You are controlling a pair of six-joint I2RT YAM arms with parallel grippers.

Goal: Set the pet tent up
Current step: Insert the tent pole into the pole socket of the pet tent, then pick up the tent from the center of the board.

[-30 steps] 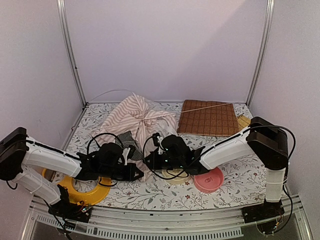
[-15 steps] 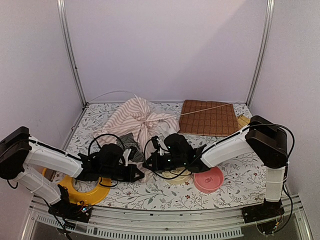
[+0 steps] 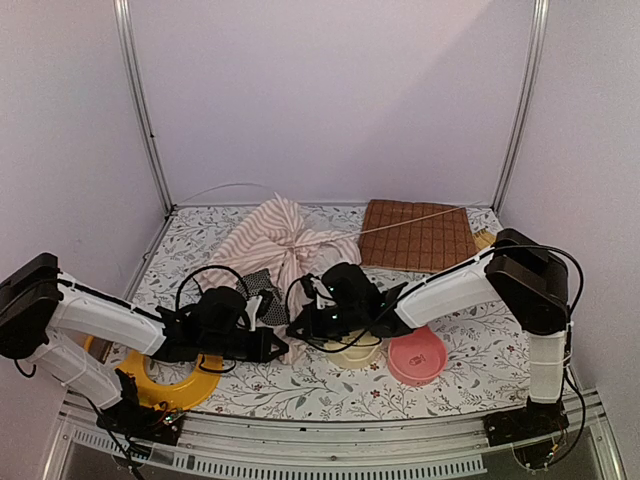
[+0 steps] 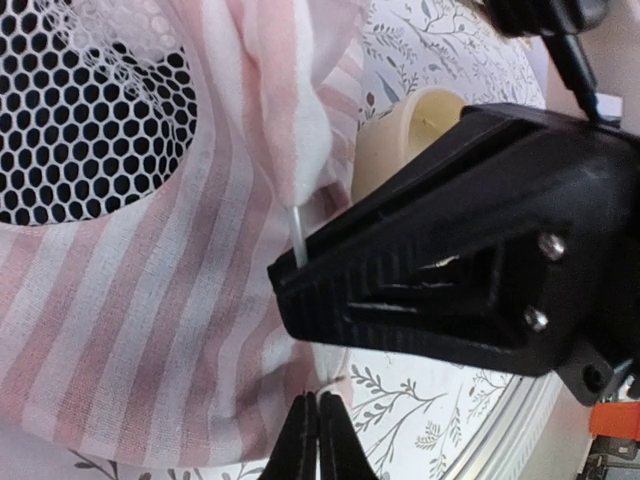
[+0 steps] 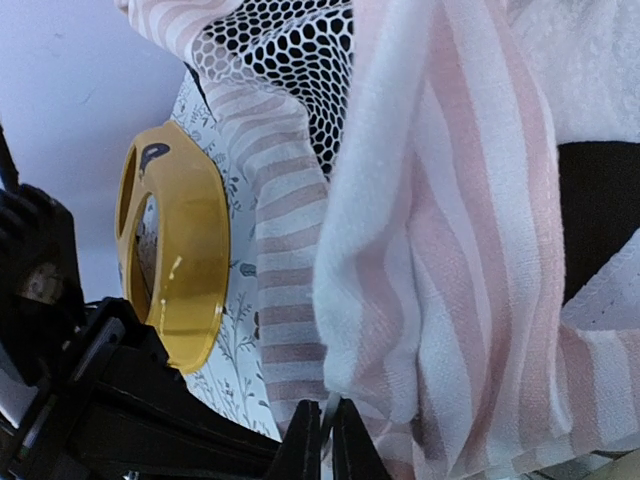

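Top view: found pet tent (image 3: 285, 235) collapsed in a pink-striped heap, far centre of table (image 3: 330, 395), pole (image 3: 400, 224) slanting right over brown mat (image 3: 420, 235). Noted yellow ring (image 3: 170, 385) near left, cream bowl (image 3: 355, 355) and pink bowl (image 3: 418, 358) near centre.
Left wrist: saw left gripper (image 4: 318, 440) closed at striped hem, hold unconfirmed.
Right wrist: saw right gripper (image 5: 328, 440) pinched onto tent hem.

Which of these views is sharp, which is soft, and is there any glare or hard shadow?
Top external: soft, even light, no hard shadows, the pet tent reasonably sharp. Left wrist: bright, the mesh near the lens slightly soft. Right wrist: stripes sharp, small glints on the glossy yellow ring.
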